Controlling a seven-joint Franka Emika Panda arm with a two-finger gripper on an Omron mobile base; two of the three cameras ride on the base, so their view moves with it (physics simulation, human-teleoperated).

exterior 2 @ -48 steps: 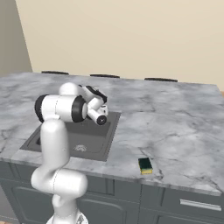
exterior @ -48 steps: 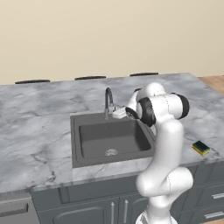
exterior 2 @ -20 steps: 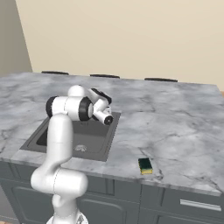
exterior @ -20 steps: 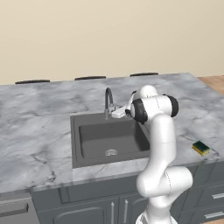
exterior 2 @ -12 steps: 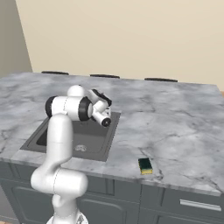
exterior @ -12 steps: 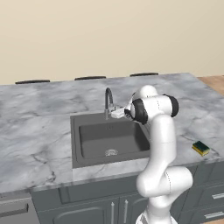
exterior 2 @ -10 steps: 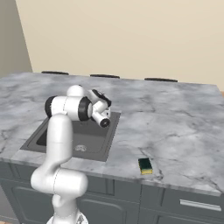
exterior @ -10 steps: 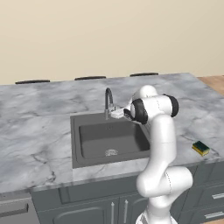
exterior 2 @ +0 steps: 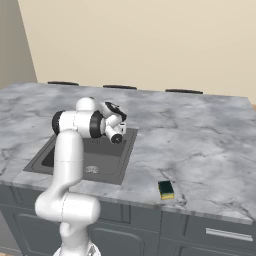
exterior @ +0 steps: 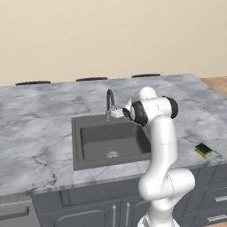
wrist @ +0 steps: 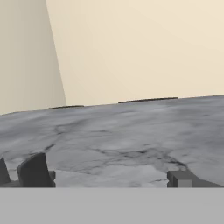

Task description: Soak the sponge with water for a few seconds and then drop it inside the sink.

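The sponge (exterior: pixel 203 150), yellow with a dark green top, lies flat on the marble counter near its front edge, well right of the sink (exterior: pixel 80 153); from the right base it shows as the sponge (exterior 2: pixel 166 189) right of the sink (exterior 2: pixel 127 150). My gripper (exterior: pixel 116 113) hovers at the basin's back rim, right beside the gooseneck faucet (exterior: pixel 109 98), far from the sponge. The gripper (exterior 2: pixel 115 110) points toward the back wall. In the hand view the gripper (wrist: pixel 107 177) is open, with only counter between its fingertips (wrist: pixel 35 171). No water stream is in view at the spout.
The grey marble counter (exterior: pixel 40 133) spreads wide on both sides of the sink. Dark chair backs (exterior 2: pixel 118 87) line its far edge before the beige wall. Cabinet drawers (exterior 2: pixel 220 232) sit below the front edge.
Since 2.4 s ago the arm's elbow has swung left and the hand has closed in on the faucet. Over the last half second the arm and hand move a little. The sponge has stayed put.
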